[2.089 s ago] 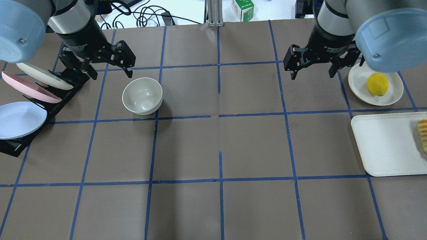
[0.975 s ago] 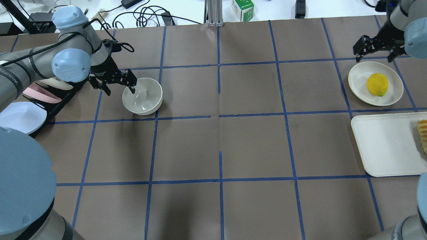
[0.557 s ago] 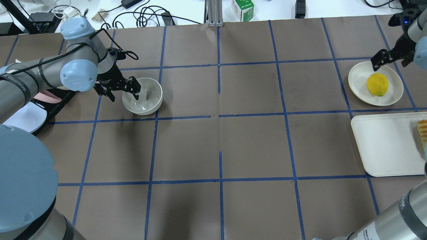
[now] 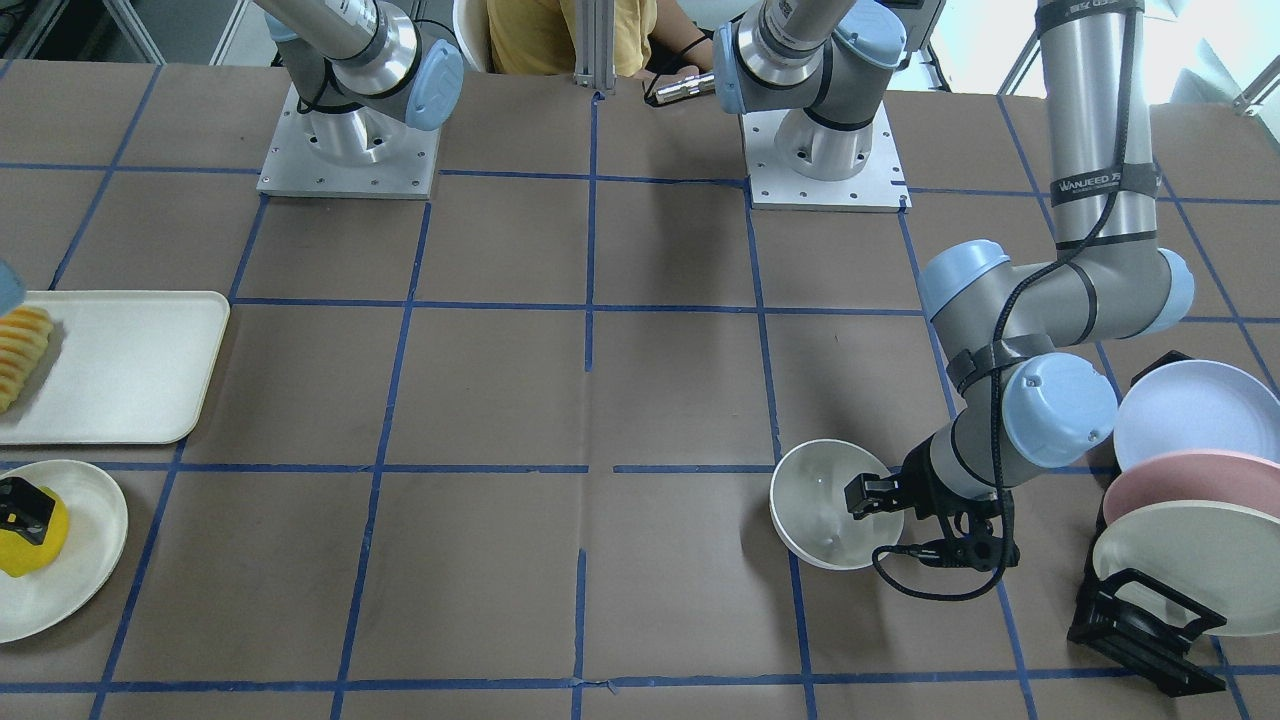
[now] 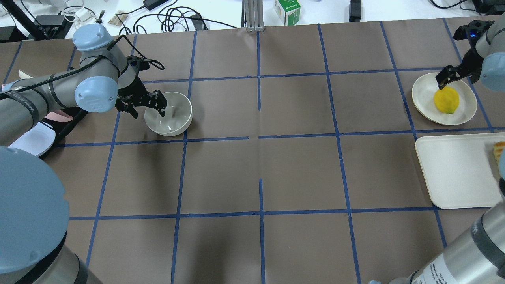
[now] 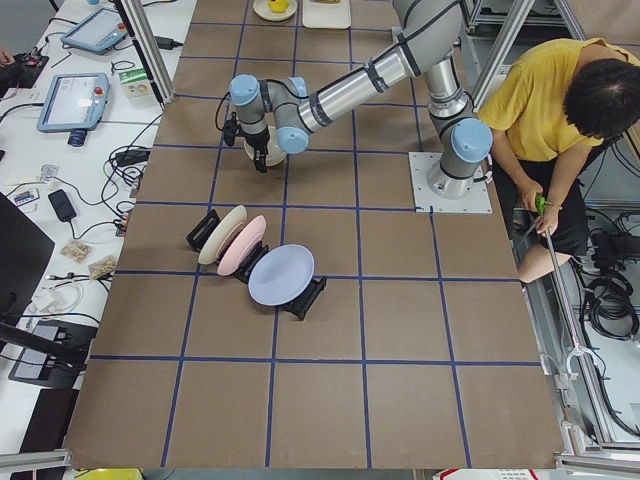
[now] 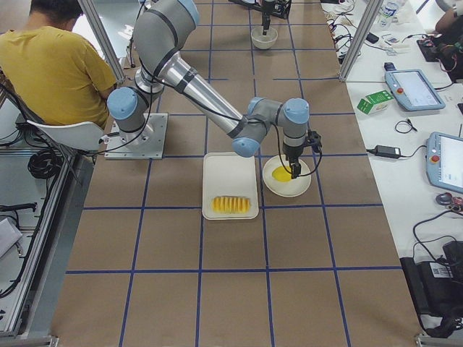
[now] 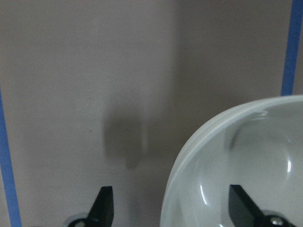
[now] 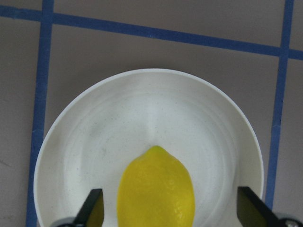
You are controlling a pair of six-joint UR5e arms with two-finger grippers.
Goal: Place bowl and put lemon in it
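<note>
The off-white bowl (image 5: pixel 173 118) stands on the table at the left; it also shows in the front view (image 4: pixel 820 510). My left gripper (image 5: pixel 146 110) is open and low over the bowl's near-left rim. In the left wrist view, the bowl (image 8: pixel 246 156) has one finger inside it and one outside. The yellow lemon (image 5: pixel 446 100) lies on a small white plate (image 5: pixel 424 92) at the far right. My right gripper (image 9: pixel 171 210) is open, just above the lemon (image 9: pixel 156 189), with one finger on each side of it.
A white tray (image 5: pixel 453 173) with a ridged piece of bread lies beside the lemon's plate. A black rack with several plates (image 4: pixel 1180 510) stands close to the left arm. A person in yellow (image 6: pixel 560 90) sits behind the robot.
Both arms have come down. The left gripper has moved onto the bowl's rim, one finger now inside. The right gripper has moved over the plate and down over the lemon.
</note>
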